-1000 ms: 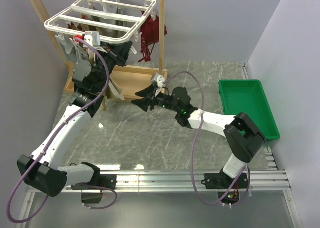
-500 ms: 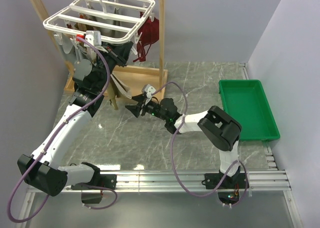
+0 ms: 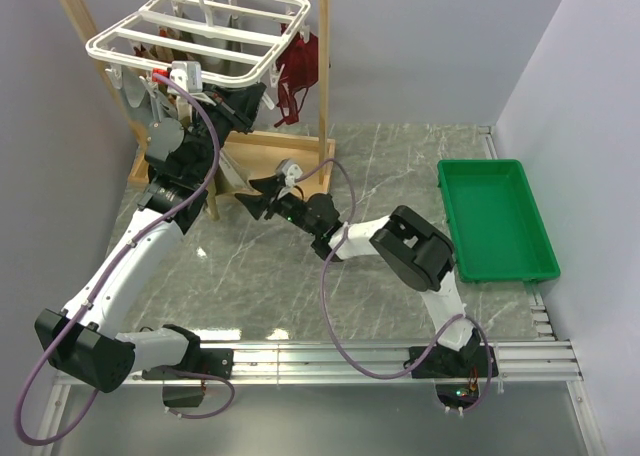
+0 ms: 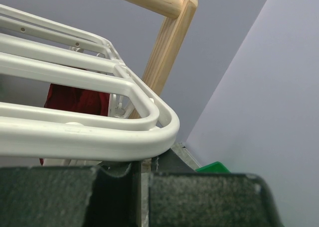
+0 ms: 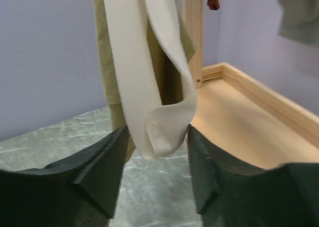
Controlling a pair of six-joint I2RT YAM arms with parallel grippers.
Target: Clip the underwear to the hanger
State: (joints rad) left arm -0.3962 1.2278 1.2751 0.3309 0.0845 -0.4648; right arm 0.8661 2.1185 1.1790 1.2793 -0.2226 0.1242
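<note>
The white grid hanger (image 3: 200,36) hangs from the wooden stand; its rim fills the left wrist view (image 4: 99,132). My left gripper (image 3: 245,106) sits just under the hanger's near corner, its jaws (image 4: 141,179) nearly closed. The tan underwear (image 3: 228,176) hangs down from the hanger. In the right wrist view the underwear (image 5: 107,53) shows khaki cloth and a cream lining, and its lower end dangles between my right gripper's (image 5: 157,137) open fingers. The right gripper (image 3: 258,198) is low, beside the stand's base.
The wooden stand (image 3: 290,161) has a flat base board and an upright post (image 4: 169,43). A dark red garment (image 3: 300,71) and a grey garment (image 5: 299,13) hang from the hanger. A green tray (image 3: 495,216) sits at the right.
My right gripper has moved left and away from me, up to the hanging underwear, whose lower end now lies between its open fingers. The left arm has held still.
</note>
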